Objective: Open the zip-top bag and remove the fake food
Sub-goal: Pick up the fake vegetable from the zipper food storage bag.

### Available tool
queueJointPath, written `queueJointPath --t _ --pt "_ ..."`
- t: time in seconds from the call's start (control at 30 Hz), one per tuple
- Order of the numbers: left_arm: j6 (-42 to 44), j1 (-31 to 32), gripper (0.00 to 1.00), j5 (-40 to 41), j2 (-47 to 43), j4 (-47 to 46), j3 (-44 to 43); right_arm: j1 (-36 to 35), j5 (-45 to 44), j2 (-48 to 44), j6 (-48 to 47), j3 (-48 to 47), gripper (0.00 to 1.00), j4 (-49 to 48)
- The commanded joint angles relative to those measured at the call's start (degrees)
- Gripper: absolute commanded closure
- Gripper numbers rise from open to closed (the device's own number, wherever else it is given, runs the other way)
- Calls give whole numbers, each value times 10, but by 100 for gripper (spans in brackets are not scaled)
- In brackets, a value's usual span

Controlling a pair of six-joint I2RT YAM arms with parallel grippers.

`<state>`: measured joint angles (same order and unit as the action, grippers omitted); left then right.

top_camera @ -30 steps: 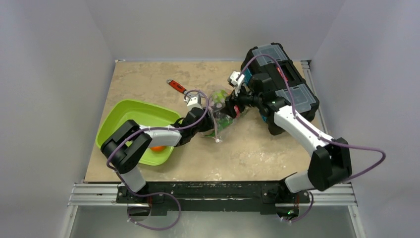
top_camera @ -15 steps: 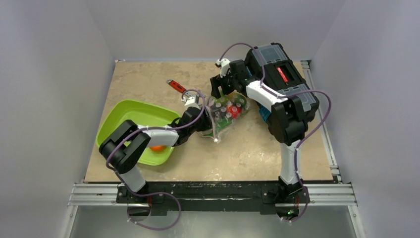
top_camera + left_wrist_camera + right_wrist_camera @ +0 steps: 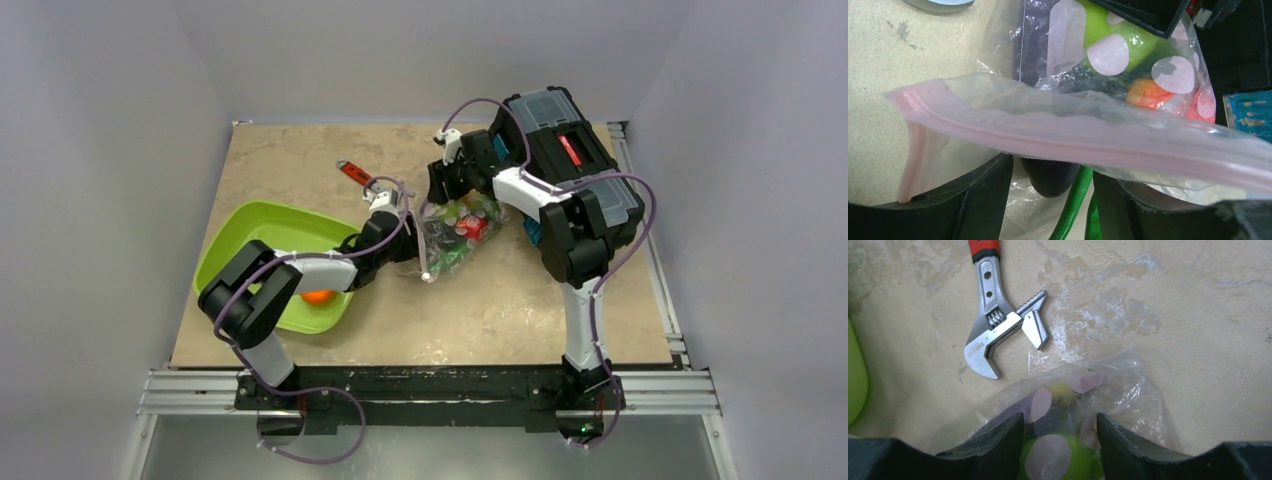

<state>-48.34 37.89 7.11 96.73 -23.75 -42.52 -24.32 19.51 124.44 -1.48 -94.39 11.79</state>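
Note:
The zip-top bag (image 3: 455, 230) lies mid-table, its pink zip strip (image 3: 1088, 145) facing my left gripper (image 3: 405, 240). In the left wrist view the left gripper (image 3: 1053, 165) is open at the bag's mouth, under the strip. The tip of a dark purple eggplant (image 3: 1045, 175) and slim green pods (image 3: 1075, 200) lie between its fingers (image 3: 988, 200). Orange (image 3: 1145, 95) and red pieces lie deeper in the bag. My right gripper (image 3: 450, 190) is at the bag's back edge, near the mouth. In the right wrist view its jaws (image 3: 1060, 420) are closing on the plastic around a light green toy (image 3: 1058, 455).
A green tray (image 3: 250, 235) with an orange fruit (image 3: 318, 297) sits left of the bag. A red-handled wrench (image 3: 355, 172) lies behind the bag, and it also shows in the right wrist view (image 3: 993, 325). A black toolbox (image 3: 575, 160) stands at the back right.
My right arm swung from the bag's right side round to its back edge and came down on it. The bag shifted slightly left. My left gripper stayed at the mouth.

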Motion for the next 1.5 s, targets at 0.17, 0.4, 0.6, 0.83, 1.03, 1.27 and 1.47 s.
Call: queueJointPath --t 0.17,0.4,0.6,0.83,1.03,1.27,1.47 --pt "17 -3 42 -36 -13 -42 16 -1 59 -66 -13 74 52 25" --pt "28 11 44 -45 5 36 -30 -1 95 -65 -9 83 64 26" --pt "11 16 50 -27 39 106 -60 -1 113 -72 -18 84 63 29" --pt "34 17 78 -2 38 154 -85 -1 139 -98 -42 85 58 40" --pt "72 17 100 14 -31 175 -66 9 154 -172 -78 90 45 50" --pt "101 19 100 -20 -104 191 -29 17 199 -312 -188 150 21 76" --pt "98 19 100 -68 -137 181 0 14 332 -405 -408 254 1 146"
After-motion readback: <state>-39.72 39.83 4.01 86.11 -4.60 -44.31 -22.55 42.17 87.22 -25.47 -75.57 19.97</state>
